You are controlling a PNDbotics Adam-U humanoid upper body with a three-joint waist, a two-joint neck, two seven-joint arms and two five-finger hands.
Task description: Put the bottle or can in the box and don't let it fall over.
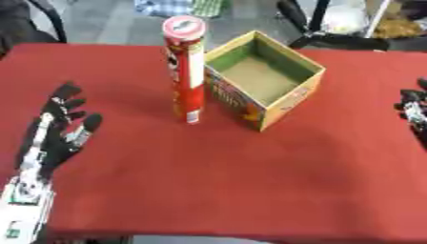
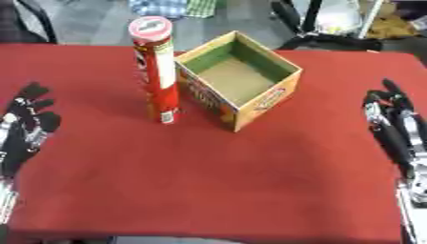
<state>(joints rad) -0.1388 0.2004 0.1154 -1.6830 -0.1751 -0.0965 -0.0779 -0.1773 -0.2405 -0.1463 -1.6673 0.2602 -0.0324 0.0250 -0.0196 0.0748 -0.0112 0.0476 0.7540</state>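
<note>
A tall red chip can (image 1: pixel 187 71) with a pale lid stands upright on the red table (image 1: pixel 217 181), just left of an open cardboard box (image 1: pixel 265 76) and touching or nearly touching its corner. The box is empty, with a green inside and a brown floor. My left hand (image 1: pixel 56 131) hovers open at the table's left side, fingers straight, well apart from the can. At the right edge my right hand (image 2: pixel 393 121) hovers open with its fingers pointing away, clear of the box.
Beyond the table's far edge are chair legs (image 1: pixel 321 28), a patterned cloth (image 1: pixel 179 7) and floor clutter. A broad stretch of red cloth lies between the hands and the front edge.
</note>
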